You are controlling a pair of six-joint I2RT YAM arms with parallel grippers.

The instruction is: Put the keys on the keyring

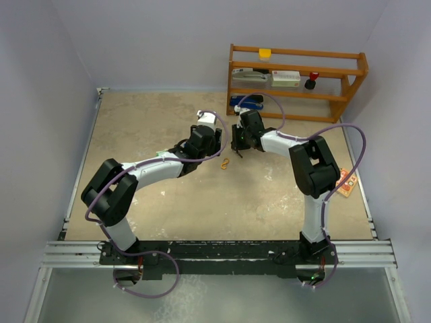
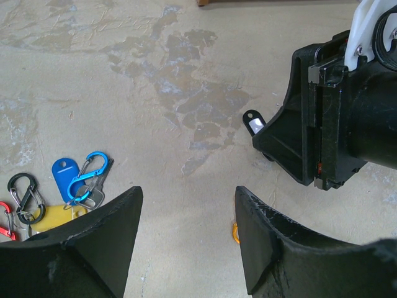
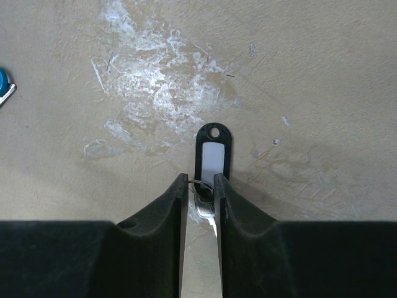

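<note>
Blue key [image 2: 62,174] and yellow key [image 2: 53,217] are laid left of centre on the tabletop [image 2: 186,93], beside wire clips [image 2: 90,177]. Left hand [image 2: 188,194] is held spread, nothing between its fingers. Black key [image 3: 212,152] is being closed on at its ringed end by the right hand [image 3: 201,180], near the centre.

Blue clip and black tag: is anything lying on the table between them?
No. In the left wrist view, only bare, blotchy tabletop stretches from the blue clip to the black tag.

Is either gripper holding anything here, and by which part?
The right gripper is still closing on the black tag at its ring end, not yet holding it; the left gripper is open, holding nothing.
</note>
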